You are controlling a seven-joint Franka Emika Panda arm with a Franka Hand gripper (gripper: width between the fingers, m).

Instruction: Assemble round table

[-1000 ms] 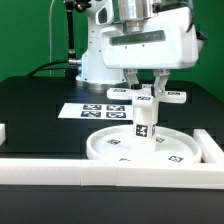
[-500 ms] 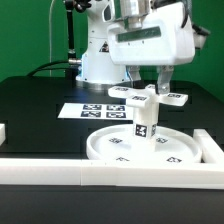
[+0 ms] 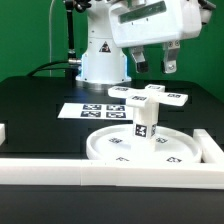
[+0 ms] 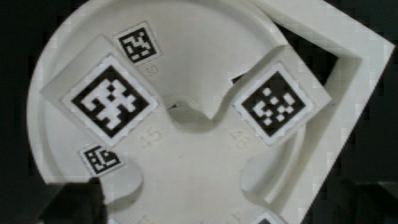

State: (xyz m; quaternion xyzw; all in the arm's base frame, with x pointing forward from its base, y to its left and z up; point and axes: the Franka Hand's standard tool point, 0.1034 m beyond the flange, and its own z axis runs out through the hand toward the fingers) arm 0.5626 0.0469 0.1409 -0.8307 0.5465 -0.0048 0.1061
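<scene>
The large rimmed disc [image 3: 104, 150] lies flat near the front rail. The short post [image 3: 145, 124] stands upright on its middle. The cross-shaped piece [image 3: 150, 96] sits on top of the post. My gripper [image 3: 152, 66] hangs open and empty a little above the cross-shaped piece, touching nothing. The wrist view looks straight down on the cross-shaped piece [image 4: 196, 110] and its square markers. Two dark fingertips show at the edge of that view.
The marker board [image 3: 92, 110] lies on the black table behind the disc. A long white rail [image 3: 100, 172] runs along the front. A shorter rail [image 3: 211, 148] stands at the exterior view's right. The arm's base [image 3: 100, 60] stands at the back.
The gripper has let go of the cross-shaped piece, opened and risen straight up. The cross-shaped piece stays on the post.
</scene>
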